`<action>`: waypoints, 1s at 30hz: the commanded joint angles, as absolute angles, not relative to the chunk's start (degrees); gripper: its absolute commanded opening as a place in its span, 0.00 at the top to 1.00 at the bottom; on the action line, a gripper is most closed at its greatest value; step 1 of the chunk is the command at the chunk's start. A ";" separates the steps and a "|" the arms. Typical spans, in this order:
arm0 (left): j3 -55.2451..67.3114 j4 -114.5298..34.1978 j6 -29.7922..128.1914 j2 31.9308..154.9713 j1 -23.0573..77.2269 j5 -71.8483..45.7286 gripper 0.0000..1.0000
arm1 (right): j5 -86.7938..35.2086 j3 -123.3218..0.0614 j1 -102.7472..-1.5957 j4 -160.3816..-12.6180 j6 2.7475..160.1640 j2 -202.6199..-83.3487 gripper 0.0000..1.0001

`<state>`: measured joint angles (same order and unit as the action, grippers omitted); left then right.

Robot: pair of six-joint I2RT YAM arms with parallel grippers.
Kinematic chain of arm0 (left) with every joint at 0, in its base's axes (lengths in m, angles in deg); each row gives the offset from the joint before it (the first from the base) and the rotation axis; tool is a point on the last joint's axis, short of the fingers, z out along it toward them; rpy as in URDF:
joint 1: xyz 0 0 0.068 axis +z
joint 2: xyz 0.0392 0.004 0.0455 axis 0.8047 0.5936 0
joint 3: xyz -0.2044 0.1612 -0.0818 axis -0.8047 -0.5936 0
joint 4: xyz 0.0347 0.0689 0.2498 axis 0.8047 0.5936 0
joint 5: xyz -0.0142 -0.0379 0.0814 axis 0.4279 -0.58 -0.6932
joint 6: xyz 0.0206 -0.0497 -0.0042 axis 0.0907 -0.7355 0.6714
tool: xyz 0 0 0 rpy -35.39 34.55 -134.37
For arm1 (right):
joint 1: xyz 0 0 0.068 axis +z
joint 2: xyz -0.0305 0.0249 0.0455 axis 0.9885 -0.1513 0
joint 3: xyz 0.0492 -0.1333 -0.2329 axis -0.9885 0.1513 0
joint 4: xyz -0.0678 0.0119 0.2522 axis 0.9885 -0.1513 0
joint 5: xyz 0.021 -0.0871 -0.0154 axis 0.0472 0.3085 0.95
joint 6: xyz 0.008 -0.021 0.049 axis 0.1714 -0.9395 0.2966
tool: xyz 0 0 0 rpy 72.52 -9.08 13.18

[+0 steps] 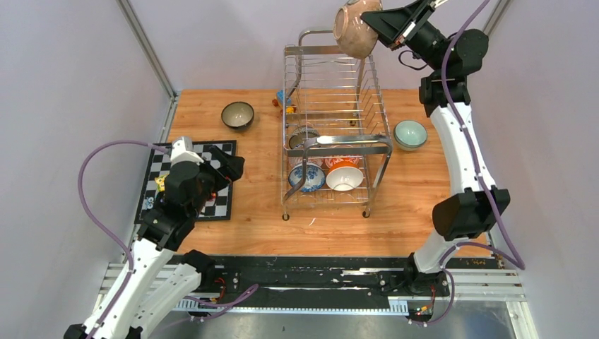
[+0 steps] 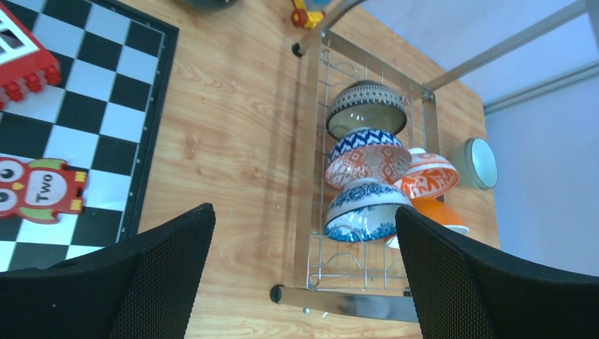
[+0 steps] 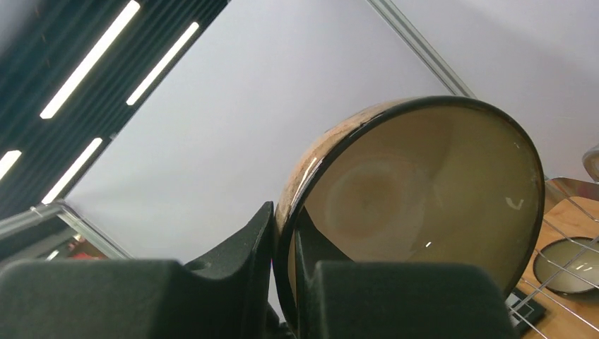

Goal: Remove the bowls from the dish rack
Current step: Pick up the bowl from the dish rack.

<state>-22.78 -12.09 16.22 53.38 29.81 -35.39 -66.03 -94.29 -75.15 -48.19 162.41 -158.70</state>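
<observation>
Chequered board [image 1: 157, 169] lies at the left of the table [image 1: 247, 219] and carries an owl piece [image 2: 39, 191] marked "Two". The left gripper [image 1: 229, 168] hangs over the board's right edge. In the wrist view its fingers [image 2: 162, 275] are spread wide apart with nothing between them.

A dark bowl [image 1: 237, 115] stands upright on the table behind the board, mouth up, apart from the rack. Toy blocks [image 1: 285, 101] lie just beside the rack's far left corner.

The dish rack [image 1: 367, 106] sits mid-table, its long axis running from the near edge to the far edge. In its lower tier, bowls lean on edge in rows along that axis:
- dark striped bowl [image 2: 366, 106], farthest back
- red patterned bowl [image 2: 367, 161], next
- blue-white bowl [image 2: 364, 212], nearest
- orange patterned bowls [image 2: 426, 176], alongside to the right

The exact count cannot be told.

A speckled brown bowl [image 1: 353, 32] is in the air above the rack's far end. It is tipped on its side, with its mouth turned toward the right wrist camera. The right gripper [image 1: 373, 20] is clamped on its rim, one finger [image 3: 240, 275] outside the wall and one inside.

A mint green bowl [image 1: 410, 134] stands mouth up on the table, just right of the rack.
</observation>
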 commanded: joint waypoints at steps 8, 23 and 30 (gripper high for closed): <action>-19.99 -6.08 15.25 45.32 29.59 -47.81 0.00 | -65.40 -106.21 -66.18 -77.71 129.53 -148.14 0.98; -20.98 -5.81 12.54 43.84 29.59 -39.55 0.00 | -54.40 -99.83 -49.73 -107.34 96.41 -130.20 0.98; -20.82 -2.63 13.80 44.28 29.59 -38.51 0.00 | -44.38 -97.19 -39.99 -120.24 84.36 -124.05 0.98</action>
<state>-21.17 -4.92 12.97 44.37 29.81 -39.93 -52.46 -98.15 -44.44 -117.04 94.91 -126.72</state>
